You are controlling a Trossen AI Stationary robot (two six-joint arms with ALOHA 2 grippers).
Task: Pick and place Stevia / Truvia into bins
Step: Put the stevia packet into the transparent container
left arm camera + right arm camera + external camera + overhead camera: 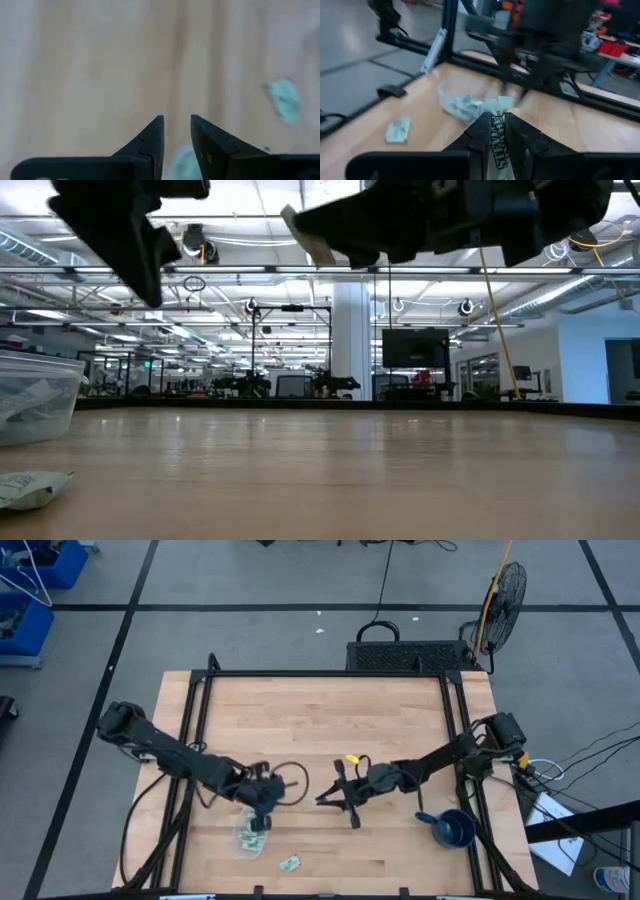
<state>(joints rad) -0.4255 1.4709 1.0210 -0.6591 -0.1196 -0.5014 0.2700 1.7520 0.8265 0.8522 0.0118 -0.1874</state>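
Note:
My right gripper (497, 125) hovers above the table's middle (322, 799), level and pointing toward the left edge, shut on a white and green Stevia sachet (498, 142). The clear bin (465, 97) stands near the front left with several sachets in it (252, 837). My left gripper (176, 125) hangs just above the bin (262, 818), its fingertips a narrow gap apart with nothing between them. One loose sachet (290, 862) lies flat on the table near the front edge, seen also in the right wrist view (398, 130). My right gripper pinches the sachet's two side edges (498, 150) between its two fingers, which come level from the table's right side. The sachet sits in the gap, its crumpled far end (501, 105) reaching past the fingertips. It is lifted clear of the table.
A blue cup (455, 828) stands at the front right by the right arm. A small yellow thing (351, 758) is fixed on my right gripper. Black frame rails (190, 740) run along both table sides. Bare wood spreads across the far half.

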